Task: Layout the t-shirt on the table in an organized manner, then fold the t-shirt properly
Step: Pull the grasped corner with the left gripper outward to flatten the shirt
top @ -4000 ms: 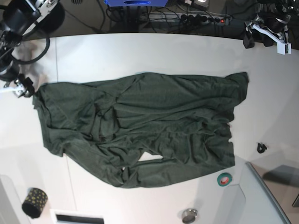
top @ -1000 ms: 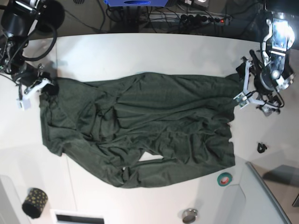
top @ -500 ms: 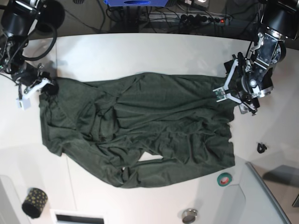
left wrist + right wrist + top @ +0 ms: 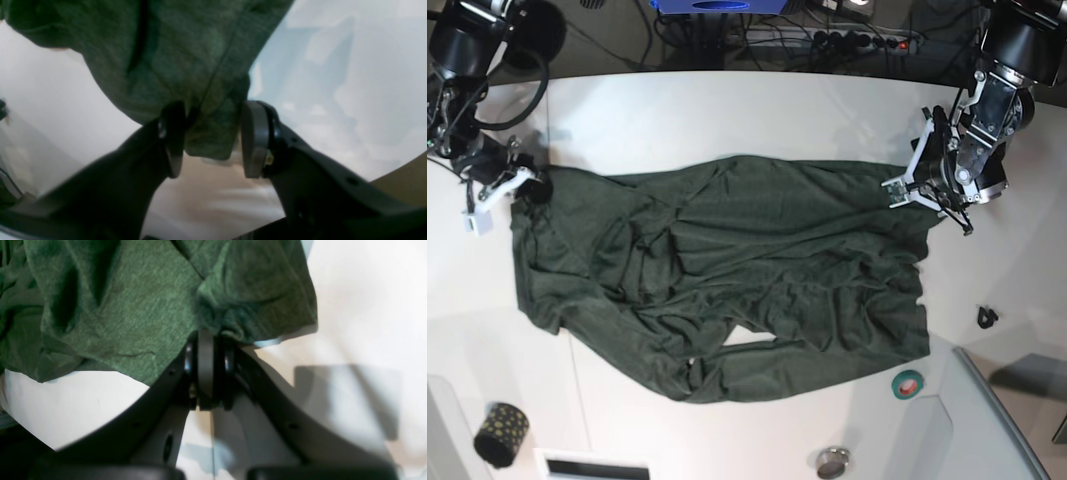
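Observation:
The dark green t-shirt [image 4: 727, 260] lies spread and wrinkled across the white table [image 4: 727, 110]. My left gripper [image 4: 917, 190] is at its upper right corner. In the left wrist view the corner of the t-shirt [image 4: 173, 50] hangs between the fingers [image 4: 255, 140] of the left gripper [image 4: 211, 140]. The jaws stand partly apart, with a thin gap beside one pad. My right gripper [image 4: 527, 185] is at the shirt's upper left corner. In the right wrist view the right gripper [image 4: 206, 343] is shut on the edge of the t-shirt [image 4: 116, 306], over the table [image 4: 350, 306].
A green tape roll [image 4: 908, 382] and a small black clip [image 4: 987, 317] lie near the shirt's right side. A dotted black cylinder [image 4: 500, 433] and a metal disc [image 4: 832, 462] sit near the front edge. A clear bin [image 4: 997, 420] stands at the front right. Cables [image 4: 857, 40] run behind the table.
My left arm has come in from the right onto the shirt's upper right corner, and its jaws have narrowed around the cloth. The right gripper has shut on the left corner.

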Controlling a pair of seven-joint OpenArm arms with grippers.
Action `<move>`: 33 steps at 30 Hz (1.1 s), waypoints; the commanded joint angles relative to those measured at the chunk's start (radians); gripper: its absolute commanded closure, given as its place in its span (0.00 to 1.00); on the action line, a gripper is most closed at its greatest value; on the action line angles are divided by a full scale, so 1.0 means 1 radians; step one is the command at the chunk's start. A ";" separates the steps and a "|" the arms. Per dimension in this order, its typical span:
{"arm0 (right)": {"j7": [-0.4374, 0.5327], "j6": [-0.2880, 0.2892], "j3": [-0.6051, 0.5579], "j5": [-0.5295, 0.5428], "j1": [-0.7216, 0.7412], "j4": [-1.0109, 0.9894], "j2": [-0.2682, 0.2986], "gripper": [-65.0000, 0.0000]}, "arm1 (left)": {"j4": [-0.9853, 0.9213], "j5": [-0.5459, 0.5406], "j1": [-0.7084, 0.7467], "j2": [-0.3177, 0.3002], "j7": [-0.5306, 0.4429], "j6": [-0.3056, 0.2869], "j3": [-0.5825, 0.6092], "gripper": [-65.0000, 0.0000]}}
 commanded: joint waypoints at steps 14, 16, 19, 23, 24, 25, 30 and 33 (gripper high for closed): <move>-0.025 -0.014 0.003 -0.028 0.004 0.004 0.009 0.99 | -0.057 0.008 -0.073 -0.021 0.004 0.007 0.003 0.61; -0.025 -0.014 0.003 -0.028 0.004 0.004 0.009 0.99 | -0.088 0.008 -0.075 -0.021 0.000 0.007 0.003 0.61; -0.025 -0.014 0.003 -0.028 0.004 0.004 0.009 0.99 | -0.121 0.008 -0.075 -0.019 -0.001 0.007 0.003 0.62; -0.025 -0.014 0.003 -0.028 0.004 0.004 0.009 0.99 | -0.126 0.008 -0.075 -0.019 -0.001 0.007 0.004 0.62; -0.025 -0.014 0.003 -0.028 0.004 0.004 0.009 0.99 | -0.126 0.008 -0.075 -0.019 -0.001 0.007 0.004 0.64; -0.025 -0.014 0.003 -0.028 0.004 0.004 0.009 0.99 | -0.124 0.008 -0.073 -0.019 -0.001 0.007 0.004 0.69; -0.025 -0.014 0.003 -0.028 0.004 0.004 0.009 0.99 | -0.121 0.008 -0.073 -0.018 -0.001 0.007 0.004 0.94; -0.025 -0.014 0.003 -0.028 0.004 0.004 0.009 0.99 | -0.120 0.014 -0.073 -0.018 0.004 0.007 0.004 1.00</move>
